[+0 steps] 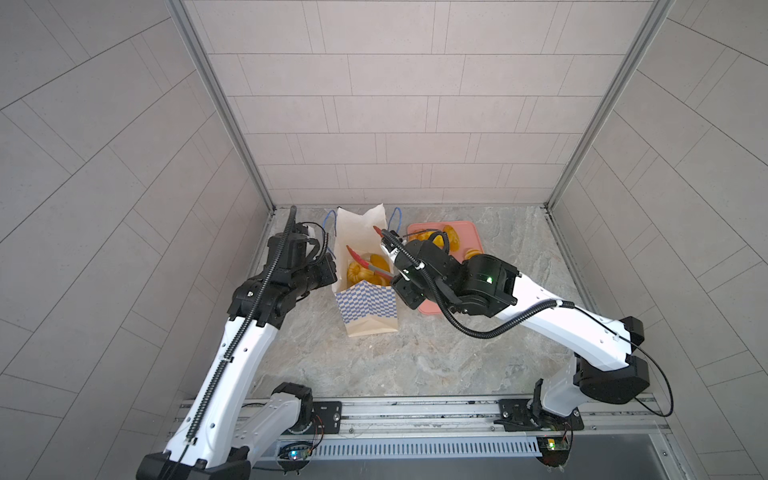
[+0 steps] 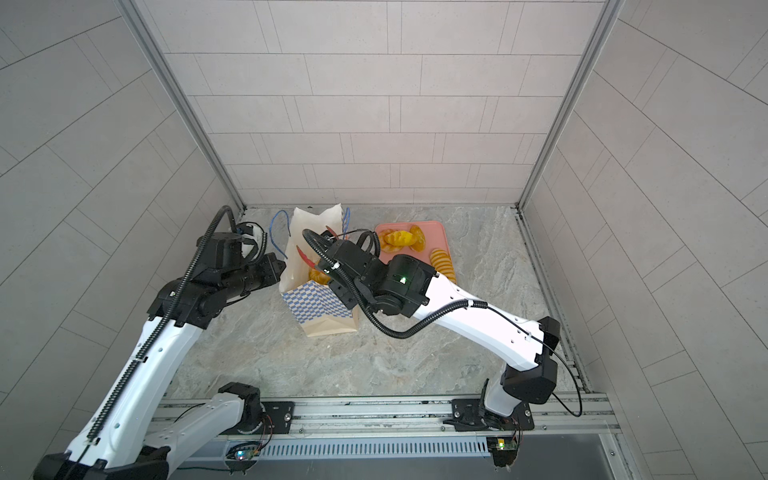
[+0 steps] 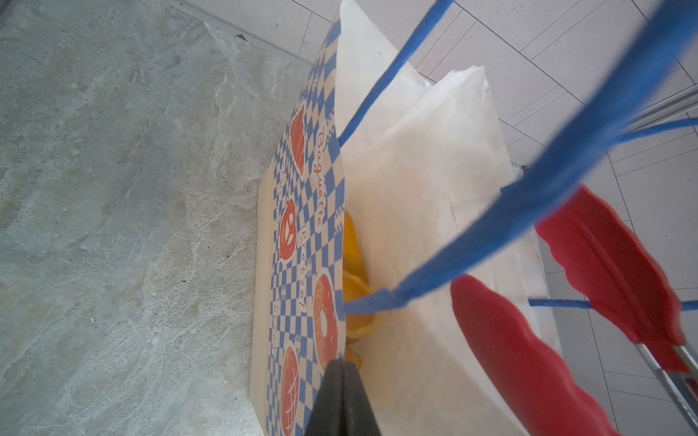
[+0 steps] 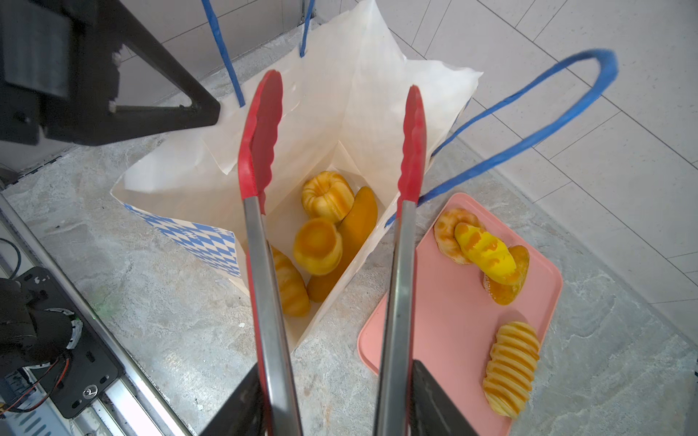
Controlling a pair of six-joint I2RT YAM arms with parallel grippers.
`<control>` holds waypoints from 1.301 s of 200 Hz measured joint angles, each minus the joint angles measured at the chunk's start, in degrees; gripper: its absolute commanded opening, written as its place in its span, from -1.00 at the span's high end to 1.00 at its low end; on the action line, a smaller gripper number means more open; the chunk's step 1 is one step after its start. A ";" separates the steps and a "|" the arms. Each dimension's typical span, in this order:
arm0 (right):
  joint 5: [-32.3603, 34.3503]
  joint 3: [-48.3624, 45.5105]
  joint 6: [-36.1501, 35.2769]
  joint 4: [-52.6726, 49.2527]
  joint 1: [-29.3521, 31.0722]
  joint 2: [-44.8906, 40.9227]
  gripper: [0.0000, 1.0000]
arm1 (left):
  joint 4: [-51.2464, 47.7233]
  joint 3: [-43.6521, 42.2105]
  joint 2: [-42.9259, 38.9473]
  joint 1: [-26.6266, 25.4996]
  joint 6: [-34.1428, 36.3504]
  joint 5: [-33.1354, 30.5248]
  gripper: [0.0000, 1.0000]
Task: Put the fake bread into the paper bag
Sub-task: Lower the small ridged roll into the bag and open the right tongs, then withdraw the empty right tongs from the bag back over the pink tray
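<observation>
Found one paper bag (image 1: pixel 365 307) standing upright near the counter's (image 1: pixel 415 357) back edge, left of middle: cream paper, matt and creased, blue-white checker print with orange bakery pictures outside, plain white inside, mouth open, two blue twisted-cord handles (image 4: pixel 528 124). Counted four pieces of fake bread (image 4: pixel 318 245) on the bag's floor in the right wrist view, all glossy yellow-orange: one fluted ring, one round cup-shaped tart, one long smooth loaf, one striped roll partly behind a tong arm. Counted four more on one flat pink tray (image 4: pixel 415 321), smooth with rounded corners, just beside the bag toward the counter's right edge: one glazed twisted ring, one bright yellow banded roll lying over it and over one sugared oval bun, one ridged croissant-like roll apart near a tray corner. Noted left gripper (image 3: pixel 342 400) with black fingers pressed together on the bag's upper rim. Noted right gripper (image 4: pixel 332 411) clamped on the steel arms of one pair of tongs (image 4: pixel 264 264), red scalloped silicone tips spread apart above the bag's mouth, nothing between them. Recorded counter surface as grey, veined, stone-look.
</observation>
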 measured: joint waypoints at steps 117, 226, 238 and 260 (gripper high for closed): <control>0.70 1.42 -0.57 0.13 0.00 -0.74 -0.12 | -0.02 0.00 0.00 0.00 0.00 -0.02 0.87; 2.86 1.90 -3.69 6.78 0.00 -7.10 -0.11 | -0.02 0.00 0.00 0.00 0.00 -0.02 0.87; 3.28 1.84 -4.11 7.50 -0.02 -7.67 -0.11 | -0.02 0.02 0.00 0.00 0.00 -0.02 0.87; 4.63 1.84 -4.81 8.68 -0.09 -8.41 -0.11 | -0.02 0.02 0.00 0.00 0.00 -0.02 0.87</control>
